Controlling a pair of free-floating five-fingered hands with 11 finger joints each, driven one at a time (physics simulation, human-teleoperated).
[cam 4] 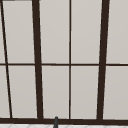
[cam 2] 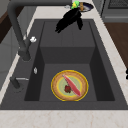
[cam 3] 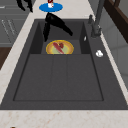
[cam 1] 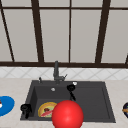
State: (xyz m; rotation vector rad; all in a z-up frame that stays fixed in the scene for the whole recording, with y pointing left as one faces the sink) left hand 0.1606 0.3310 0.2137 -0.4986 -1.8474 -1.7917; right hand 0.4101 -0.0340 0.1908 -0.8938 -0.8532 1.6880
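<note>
My right hand hangs in the air over the middle of the dark sink, fingers straight and pointing down, holding nothing. The same hand shows in the left side view and the right side view. A yellow plate with a red strip and a dark red bit lies in the sink's left part. My left hand floats at the sink's front left corner with relaxed fingers. A big red ball covers the sink's front edge beside the plate.
The faucet rises behind the sink, its spout reaching over the basin. On the left counter lies a blue plate with a small item on it. A dark plate with food sits on the right counter.
</note>
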